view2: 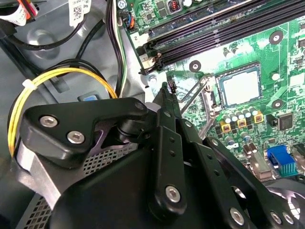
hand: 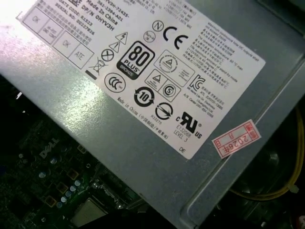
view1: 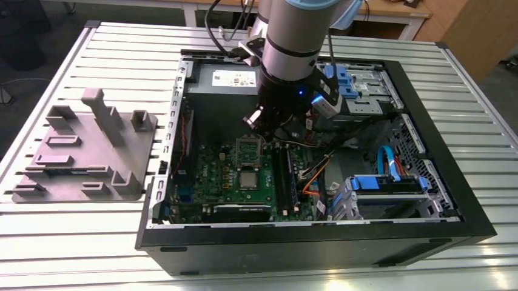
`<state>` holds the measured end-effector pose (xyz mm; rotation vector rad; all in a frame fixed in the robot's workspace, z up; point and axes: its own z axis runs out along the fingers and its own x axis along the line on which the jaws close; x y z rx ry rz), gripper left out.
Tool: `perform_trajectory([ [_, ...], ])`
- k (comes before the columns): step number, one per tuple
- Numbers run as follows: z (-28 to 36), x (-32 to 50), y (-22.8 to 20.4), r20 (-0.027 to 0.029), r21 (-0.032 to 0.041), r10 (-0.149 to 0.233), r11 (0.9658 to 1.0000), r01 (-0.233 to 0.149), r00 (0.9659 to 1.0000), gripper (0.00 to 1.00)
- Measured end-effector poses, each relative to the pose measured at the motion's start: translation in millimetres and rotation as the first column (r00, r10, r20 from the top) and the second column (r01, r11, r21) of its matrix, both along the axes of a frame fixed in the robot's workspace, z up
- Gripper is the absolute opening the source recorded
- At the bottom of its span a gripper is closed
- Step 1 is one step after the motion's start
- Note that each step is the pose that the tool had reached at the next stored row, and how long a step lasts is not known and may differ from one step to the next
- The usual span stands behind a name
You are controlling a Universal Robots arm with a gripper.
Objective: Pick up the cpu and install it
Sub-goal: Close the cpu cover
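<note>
Your pincer (view1: pixel 271 128) hangs inside the open computer case (view1: pixel 457 209), above the green motherboard (view1: pixel 217 176); it is clenched shut, holding nothing. The cpu (view1: pixel 247 179) lies seated in the motherboard's socket, near the pincer.

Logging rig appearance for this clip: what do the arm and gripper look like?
The arm is a silver-grey cylinder with black bands, black cables alongside and a small blue light near the wrist. The gripper, in the second wrist view, is black jointed links with silver screws.

Slatted metal table (view1: pixel 81 254) carries grey tray (view1: pixel 85 154), open computer case (view1: pixel 324 248)
</note>
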<state>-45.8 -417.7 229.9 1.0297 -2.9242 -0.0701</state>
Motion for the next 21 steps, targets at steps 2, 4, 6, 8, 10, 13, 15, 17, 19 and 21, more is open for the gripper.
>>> perform_trajectory([
  [2, 0.1, 0.0, 0.0, 0.0, 0.0, 0.0, 1.0, 0.0, 1.0, 0.1],
  [4, 0.1, -0.1, -0.1, -0.0001, -0.0002, 0.012, 0.9999, -0.012, 0.9999, 0.1],
  [6, 0.1, -0.2, -0.1, -0.0001, -0.0001, 0.04, 0.9992, -0.04, 0.9992, 0.1],
  [8, 0.1, -0.2, -0.1, -0.0001, -0.0002, 0.072, 0.9974, -0.072, 0.9974, 0.1],
  [10, 0.1, -0.2, -0.1, -0.0001, -0.0002, 0.095, 0.9954, -0.095, 0.9954, 0.1],
  [13, 1.1, -0.2, -0.2, -0.0003, -0.0005, 0.113, 0.9936, -0.113, 0.9936, 0.1],
  [15, 2.3, -0.2, -0.2, -0.0001, -0.0001, 0.123, 0.9924, -0.123, 0.9924, 0.1],
  [17, 3.4, -0.3, -0.2, 0.0, 0.0, 0.134, 0.991, -0.134, 0.991, 0.1],
  [19, 4.3, -0.7, -0.3, -0.0001, -0.0001, 0.145, 0.9894, -0.145, 0.9894, 0.1],
  [21, 5.3, -1.4, -0.3, 0.0, -0.0001, 0.158, 0.9875, -0.158, 0.9875, 0.1],
])
